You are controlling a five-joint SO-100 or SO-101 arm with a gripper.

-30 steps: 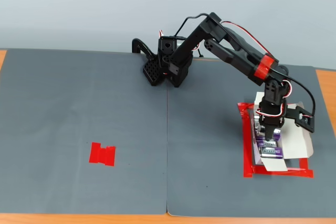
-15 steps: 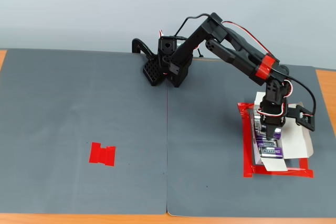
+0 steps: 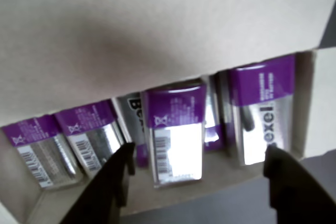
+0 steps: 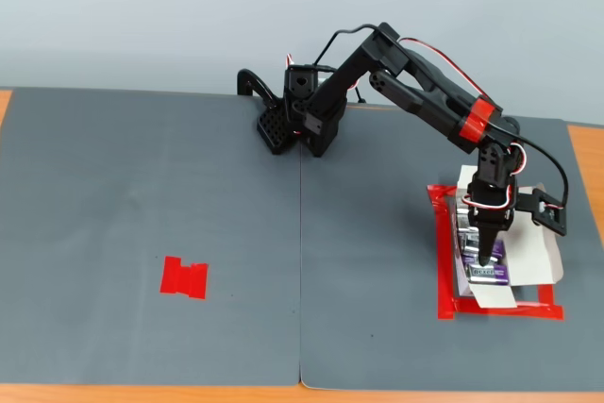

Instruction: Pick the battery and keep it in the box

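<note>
In the wrist view we see the battery (image 3: 176,132) lying inside the box (image 3: 131,35) among other purple-and-silver cells, its long axis running up and down the picture with the purple end toward the box's back wall. Our gripper (image 3: 197,182) hangs just over it with its two dark fingers (image 3: 107,187) spread wide on either side, grasping nothing. In the fixed view the gripper (image 4: 486,257) points down into the box (image 4: 528,257), which sits inside a red tape outline (image 4: 444,261) on the grey mat (image 4: 189,195).
</note>
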